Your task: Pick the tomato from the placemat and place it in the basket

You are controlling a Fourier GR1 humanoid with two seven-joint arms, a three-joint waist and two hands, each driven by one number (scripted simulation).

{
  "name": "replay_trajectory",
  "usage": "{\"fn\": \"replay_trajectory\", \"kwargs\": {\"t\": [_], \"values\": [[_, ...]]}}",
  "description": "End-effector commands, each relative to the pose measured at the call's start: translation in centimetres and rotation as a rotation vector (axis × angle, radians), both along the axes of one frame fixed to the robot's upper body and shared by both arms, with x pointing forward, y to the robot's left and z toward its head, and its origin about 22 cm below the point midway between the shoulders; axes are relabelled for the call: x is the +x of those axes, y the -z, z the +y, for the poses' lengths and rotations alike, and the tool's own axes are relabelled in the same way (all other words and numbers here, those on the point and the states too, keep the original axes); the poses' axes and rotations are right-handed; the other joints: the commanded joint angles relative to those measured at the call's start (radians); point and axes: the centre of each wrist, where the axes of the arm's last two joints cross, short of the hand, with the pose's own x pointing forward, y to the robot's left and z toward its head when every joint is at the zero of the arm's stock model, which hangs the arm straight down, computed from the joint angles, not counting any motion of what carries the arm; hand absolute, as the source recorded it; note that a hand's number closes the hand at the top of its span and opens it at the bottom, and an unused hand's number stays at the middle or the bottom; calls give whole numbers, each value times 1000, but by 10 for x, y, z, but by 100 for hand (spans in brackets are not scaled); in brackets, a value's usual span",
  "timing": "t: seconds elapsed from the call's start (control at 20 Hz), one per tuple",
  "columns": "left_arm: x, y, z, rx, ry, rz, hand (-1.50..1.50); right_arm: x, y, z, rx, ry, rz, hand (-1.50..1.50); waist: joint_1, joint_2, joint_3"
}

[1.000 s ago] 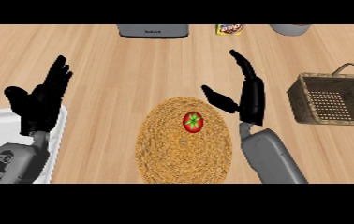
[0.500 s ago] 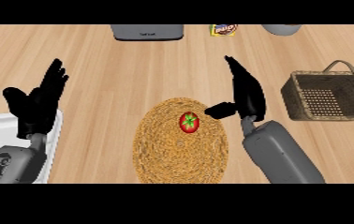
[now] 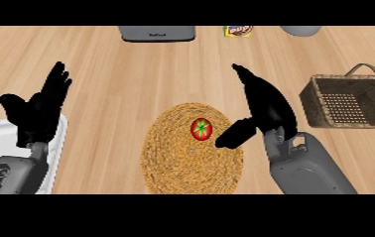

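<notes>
A red tomato (image 3: 201,129) with a green stem lies on the round woven placemat (image 3: 190,157), near its upper middle. My right hand (image 3: 267,106) is open just right of the tomato, fingers straight and pointing up the counter, thumb (image 3: 233,136) reaching down toward the tomato without touching it. The dark wicker basket (image 3: 344,102) stands at the right edge, farther right than that hand. At the left edge my left hand (image 3: 40,110) rests open, fingers up.
A grey appliance (image 3: 157,32), a yellow packet (image 3: 238,30) and a grey bowl (image 3: 300,30) line the counter's far edge. A white object (image 3: 15,137) lies under my left forearm. Bare wood counter (image 3: 147,82) separates the placemat from the far items.
My right hand has turned, fingers tipping left and thumb swinging down, its thumb now close beside the tomato. The left hand and the tomato have kept still.
</notes>
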Motion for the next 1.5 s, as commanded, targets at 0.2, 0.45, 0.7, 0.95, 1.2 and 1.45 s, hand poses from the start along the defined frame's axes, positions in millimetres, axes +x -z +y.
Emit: {"fn": "replay_trajectory", "kwargs": {"t": [0.2, 0.45, 0.7, 0.95, 1.2, 1.45], "values": [[4, -4, -7, 2, 12, -19, 0, -20, 7, 1, 55, 77, -41, -150, 15, 10, 2], [-2, -10, 1, -1, 14, -1, 0, -34, 45, -8, 79, 75, -16, -150, 16, 10, 2], [-3, -8, 9, 10, 14, -13, 0, -28, 84, 15, 100, 46, -44, -150, 20, 10, 2], [-3, -1, -24, 6, 21, -17, 0, -35, 85, 2, 86, 52, -95, -150, 15, 9, 2], [7, -15, -21, 12, 21, -16, 0, -21, 99, 27, 62, 68, -139, -150, 18, 10, 2], [-23, -5, -1, 15, 24, -9, 0, -30, 123, 29, 105, 55, -135, -150, 23, 9, 2]]}}
